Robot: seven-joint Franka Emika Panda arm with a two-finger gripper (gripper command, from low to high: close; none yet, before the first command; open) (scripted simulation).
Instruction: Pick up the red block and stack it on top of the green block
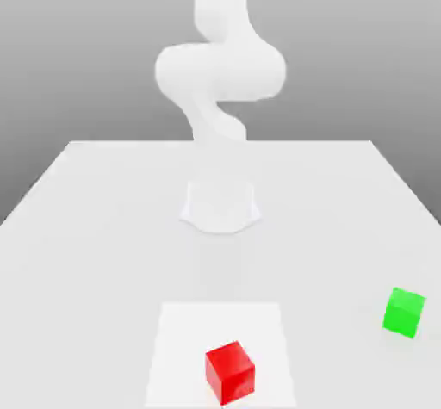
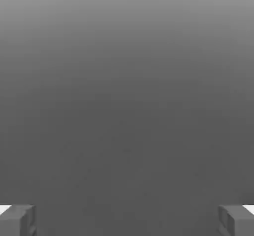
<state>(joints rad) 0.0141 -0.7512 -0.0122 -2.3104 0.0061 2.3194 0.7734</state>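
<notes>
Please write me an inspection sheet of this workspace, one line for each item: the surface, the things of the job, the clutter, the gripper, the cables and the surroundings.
Surface: white table, flat, with a lighter square patch near the front edge.
Job's things: red block rests on the lighter patch; green block rests on the table toward the exterior view's right, apart from the red one. Nothing is stacked yet.
Clutter: nothing seen.
Gripper: gripper open, its fingertips wide apart with nothing between them, in the hand view.
Arm: white arm rises from its base at the middle of the table.
Cables: nothing seen.
Surroundings: plain grey backdrop.
</notes>
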